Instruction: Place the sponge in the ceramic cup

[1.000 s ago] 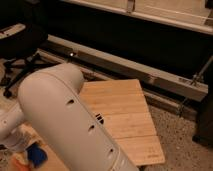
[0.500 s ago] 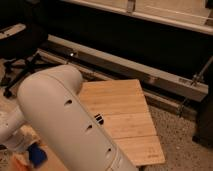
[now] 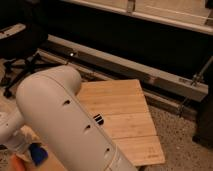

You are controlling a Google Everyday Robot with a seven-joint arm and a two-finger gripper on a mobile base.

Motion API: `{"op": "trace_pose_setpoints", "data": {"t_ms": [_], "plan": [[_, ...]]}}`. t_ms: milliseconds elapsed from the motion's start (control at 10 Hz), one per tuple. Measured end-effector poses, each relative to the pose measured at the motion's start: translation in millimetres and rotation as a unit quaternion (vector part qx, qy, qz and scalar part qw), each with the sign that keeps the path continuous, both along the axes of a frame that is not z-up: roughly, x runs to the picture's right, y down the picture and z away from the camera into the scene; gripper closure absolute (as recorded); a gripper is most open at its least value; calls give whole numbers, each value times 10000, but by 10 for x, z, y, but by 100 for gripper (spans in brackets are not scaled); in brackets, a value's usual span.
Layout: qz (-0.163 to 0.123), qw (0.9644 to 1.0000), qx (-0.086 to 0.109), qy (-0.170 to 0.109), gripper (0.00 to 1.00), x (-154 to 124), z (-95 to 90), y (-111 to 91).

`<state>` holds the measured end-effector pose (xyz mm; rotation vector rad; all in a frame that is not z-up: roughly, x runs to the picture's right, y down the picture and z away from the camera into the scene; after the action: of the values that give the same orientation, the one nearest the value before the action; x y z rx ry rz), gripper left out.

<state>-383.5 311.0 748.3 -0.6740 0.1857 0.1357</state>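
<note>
Filling most of the camera view, the robot's white arm [image 3: 70, 120] bends down toward the lower left corner. There the gripper [image 3: 25, 146] sits low by the near edge of the wooden table [image 3: 125, 107], just beside the sponge [image 3: 38, 153]. Whether the gripper is spread or pinching the sponge I cannot tell, since the arm's bulk and the edge of the view hide it. The sponge shows as a small blue patch, touching or very close to the gripper's tip, with an orange thing [image 3: 17, 163] right below it. The ceramic cup is nowhere to be seen; it may be behind the arm. No white rim shows around the sponge, so I judge it is not in the cup. Lodging it there is what is left, and the gripper's place would suit a grasp on the sponge.
</note>
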Motion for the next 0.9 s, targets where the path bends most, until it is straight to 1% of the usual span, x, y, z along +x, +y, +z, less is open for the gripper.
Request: {"op": "trace_pose_setpoints", "data": {"t_ms": [100,200,400,600,700,800,900], "plan": [[-19,10000,0,-2,71,-2,6,0],[-50,10000,1,-6,76,-3,14,-6],[-88,10000,-8,-17,76,-21,24,-5],[-67,10000,-15,-42,76,-54,13,-19],[49,9999,-24,-86,79,-72,-11,-65],[222,9996,-19,-144,85,-80,-44,-143],[519,9982,13,-288,95,-81,-121,-292]]}}
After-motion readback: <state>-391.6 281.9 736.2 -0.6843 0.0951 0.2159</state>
